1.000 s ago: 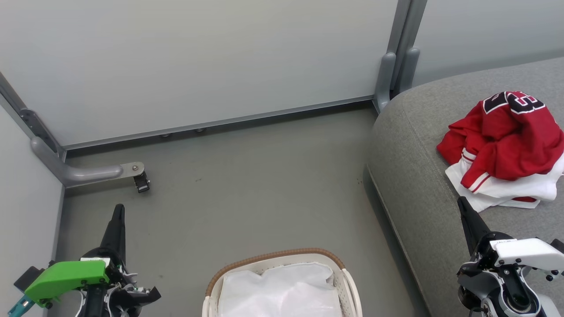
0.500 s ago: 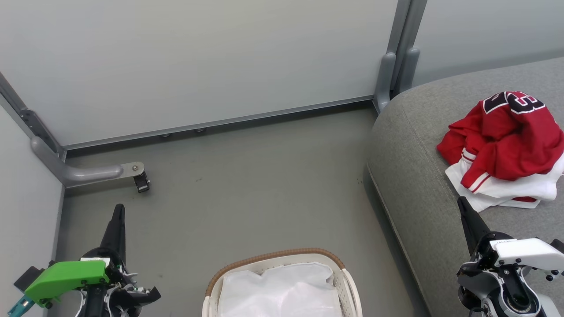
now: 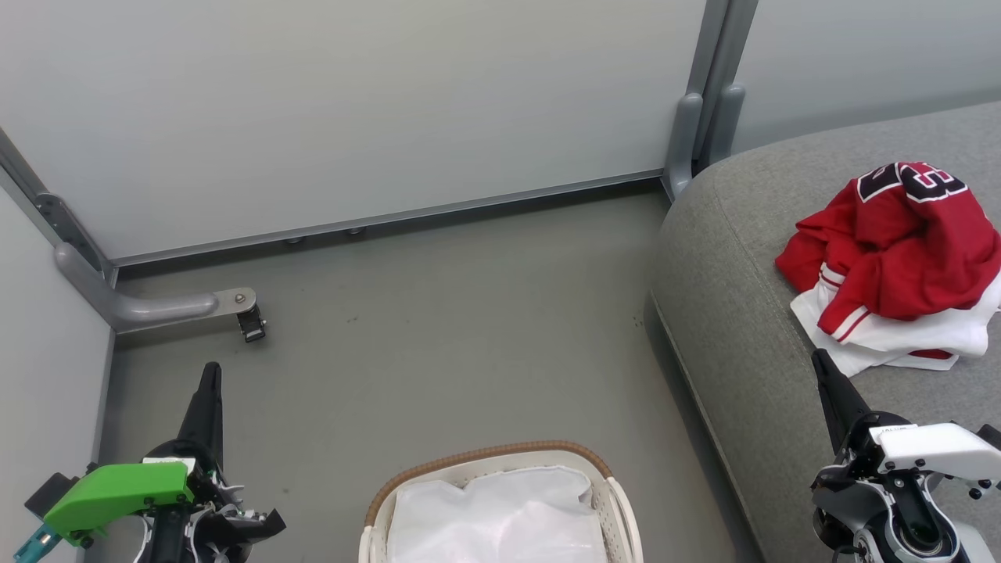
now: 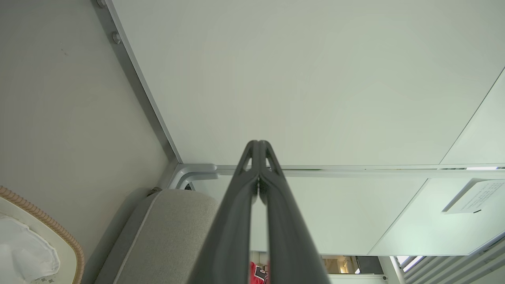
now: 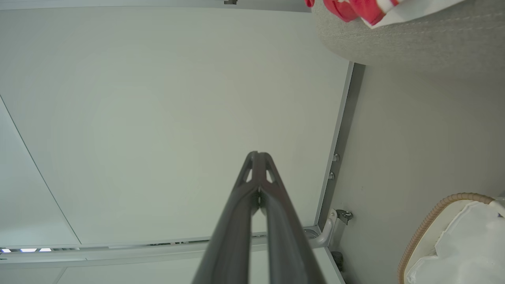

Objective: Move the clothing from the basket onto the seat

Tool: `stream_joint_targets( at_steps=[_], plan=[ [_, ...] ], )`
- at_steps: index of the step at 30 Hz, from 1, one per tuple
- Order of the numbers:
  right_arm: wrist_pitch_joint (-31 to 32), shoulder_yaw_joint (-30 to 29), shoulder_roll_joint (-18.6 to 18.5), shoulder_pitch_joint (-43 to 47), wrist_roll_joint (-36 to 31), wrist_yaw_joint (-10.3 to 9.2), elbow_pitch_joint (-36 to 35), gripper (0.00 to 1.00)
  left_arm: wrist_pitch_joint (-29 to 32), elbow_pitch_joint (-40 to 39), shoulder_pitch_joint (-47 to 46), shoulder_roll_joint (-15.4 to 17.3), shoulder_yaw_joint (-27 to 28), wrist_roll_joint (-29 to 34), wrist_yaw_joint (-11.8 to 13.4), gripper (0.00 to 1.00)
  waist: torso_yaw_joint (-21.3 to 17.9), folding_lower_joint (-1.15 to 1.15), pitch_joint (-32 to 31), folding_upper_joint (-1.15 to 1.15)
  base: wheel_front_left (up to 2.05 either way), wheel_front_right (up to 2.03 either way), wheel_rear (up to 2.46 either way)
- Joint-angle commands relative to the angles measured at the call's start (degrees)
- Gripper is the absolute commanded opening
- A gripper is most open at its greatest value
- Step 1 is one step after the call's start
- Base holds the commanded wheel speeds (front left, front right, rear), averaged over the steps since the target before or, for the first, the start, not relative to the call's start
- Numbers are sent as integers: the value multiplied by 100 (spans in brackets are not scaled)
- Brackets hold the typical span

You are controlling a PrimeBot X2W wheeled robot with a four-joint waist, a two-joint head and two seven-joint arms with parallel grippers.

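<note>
You are looking down at a grey floor [image 3: 438, 336], with a white basket [image 3: 485, 453] at the bottom centre and a large grey seat [image 3: 743, 313] on the right. The clothing [image 3: 899, 250], a crumpled red-and-white heap with a black "23" on top, lies on the seat, well apart from the basket. What you can see of the basket holds white lining [image 3: 500, 508] and no red cloth, but its near part is cut off by the frame. Your left hand [image 3: 209, 374] is at the lower left above the floor, clenched and empty. Your right hand [image 3: 821, 363] is at the lower right, near the heap but not touching it, also clenched and empty. The move looks done. To finish well, check the hidden part of the basket and the lining's folds before you call it. If you reach in, open one hand first and pinch only red cloth, never the lining.
</note>
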Motion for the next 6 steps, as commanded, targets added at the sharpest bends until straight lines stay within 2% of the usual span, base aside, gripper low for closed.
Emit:
stream_joint_targets(
  at_steps=[1, 6],
  plan=[
    [13, -7, -32, 54, 20, 0, -15, 0, 24, -14, -74, 40, 12, -21, -24, 0, 0, 0, 0, 13, 0, 0, 0],
    [13, -7, -32, 55, 20, 0, -15, 0, 24, -14, -74, 40, 11, -21, -24, 0, 0, 0, 0, 13, 0, 0, 0]
  ],
)
